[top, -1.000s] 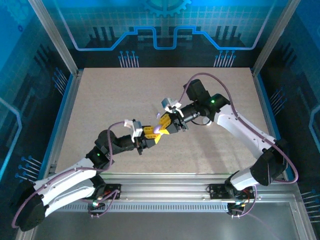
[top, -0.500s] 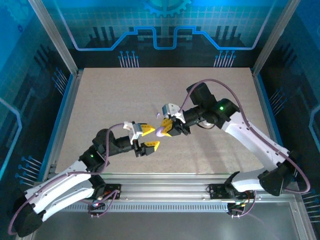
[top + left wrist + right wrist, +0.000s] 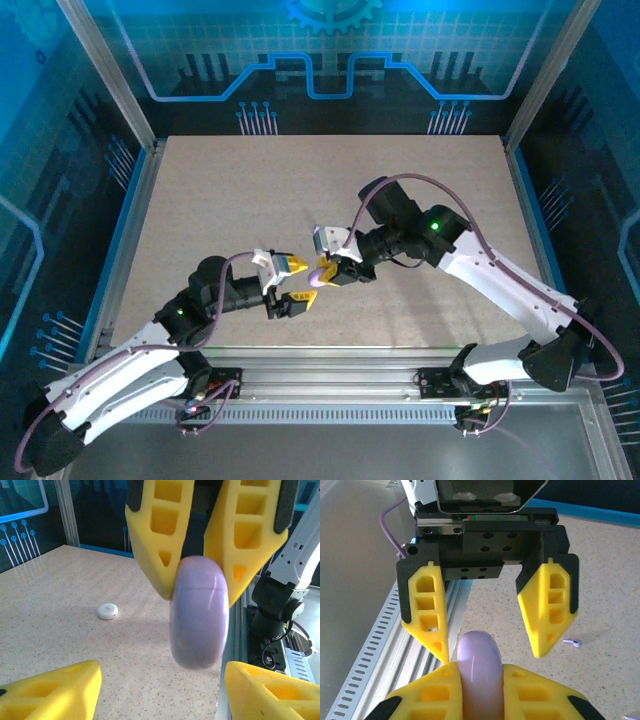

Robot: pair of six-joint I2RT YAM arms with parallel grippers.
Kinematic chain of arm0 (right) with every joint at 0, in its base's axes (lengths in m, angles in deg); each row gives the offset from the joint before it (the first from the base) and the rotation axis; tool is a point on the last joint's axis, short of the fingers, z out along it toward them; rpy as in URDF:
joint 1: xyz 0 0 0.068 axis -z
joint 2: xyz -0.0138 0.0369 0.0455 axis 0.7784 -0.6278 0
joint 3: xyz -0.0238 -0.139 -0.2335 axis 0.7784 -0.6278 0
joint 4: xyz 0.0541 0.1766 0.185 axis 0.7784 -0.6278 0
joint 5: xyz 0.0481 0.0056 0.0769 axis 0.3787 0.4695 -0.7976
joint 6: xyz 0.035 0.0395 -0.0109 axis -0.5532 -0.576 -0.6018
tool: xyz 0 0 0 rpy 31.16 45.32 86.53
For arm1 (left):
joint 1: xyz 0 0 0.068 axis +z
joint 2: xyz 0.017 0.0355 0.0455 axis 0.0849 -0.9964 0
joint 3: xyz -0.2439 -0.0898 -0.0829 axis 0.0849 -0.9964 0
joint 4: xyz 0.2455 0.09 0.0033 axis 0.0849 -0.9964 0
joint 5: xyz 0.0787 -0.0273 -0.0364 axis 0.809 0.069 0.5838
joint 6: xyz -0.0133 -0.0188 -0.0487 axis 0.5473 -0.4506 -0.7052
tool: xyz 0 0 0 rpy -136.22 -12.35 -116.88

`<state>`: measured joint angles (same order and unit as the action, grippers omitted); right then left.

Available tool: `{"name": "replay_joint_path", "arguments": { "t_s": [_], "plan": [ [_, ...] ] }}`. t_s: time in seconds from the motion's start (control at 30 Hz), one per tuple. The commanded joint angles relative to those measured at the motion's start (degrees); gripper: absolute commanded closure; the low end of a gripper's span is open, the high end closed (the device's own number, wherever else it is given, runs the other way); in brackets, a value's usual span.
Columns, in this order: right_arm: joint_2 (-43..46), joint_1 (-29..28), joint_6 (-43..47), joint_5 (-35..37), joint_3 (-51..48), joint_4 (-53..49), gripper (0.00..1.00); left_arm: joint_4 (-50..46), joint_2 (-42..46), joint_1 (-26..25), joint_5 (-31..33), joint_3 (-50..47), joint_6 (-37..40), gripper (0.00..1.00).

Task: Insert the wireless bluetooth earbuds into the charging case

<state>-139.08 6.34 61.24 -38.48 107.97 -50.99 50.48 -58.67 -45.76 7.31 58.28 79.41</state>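
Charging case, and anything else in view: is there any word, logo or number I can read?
No readable text anywhere.
The charging case, clamped in the right gripper, is plain lilac with no logo or print.
The backdrop shows only circuit-line and gear graphics, no words.

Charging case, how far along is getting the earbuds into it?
Done: the charging case is clamped in the right gripper, off the table. In hand: the open left gripper faces it, empty. Left: an earbud lies on the table, not yet inserted.
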Motion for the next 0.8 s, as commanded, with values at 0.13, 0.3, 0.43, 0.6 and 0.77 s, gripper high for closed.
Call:
{"name": "replay_joint_path", "arguments": {
  "t_s": [0.13,0.3,0.43,0.6,0.77],
  "plan": [
    [-2.52,-1.78,-0.73,-1.45,2.08,-1.94,0.89,1.22,-0.32,-0.19,-1.96,2.15,1.29,0.34],
    [-3.05,-1.80,-2.22,-1.92,2.09,-0.40,0.89,2.94,-0.33,-0.24,-1.92,1.66,0.45,0.39],
    [-3.41,-1.82,-2.65,-2.34,2.45,-0.33,0.88,3.26,-0.33,-0.25,-1.92,1.43,0.44,0.47],
    [-3.54,-1.85,-3.19,-3.26,2.44,-0.11,0.88,3.59,-0.41,-0.18,-2.21,1.17,0.47,0.48],
    [-3.54,-1.81,-3.85,-4.10,2.36,0.59,0.88,4.49,-0.50,-0.19,-2.19,0.91,0.27,0.46]
  ]
}}
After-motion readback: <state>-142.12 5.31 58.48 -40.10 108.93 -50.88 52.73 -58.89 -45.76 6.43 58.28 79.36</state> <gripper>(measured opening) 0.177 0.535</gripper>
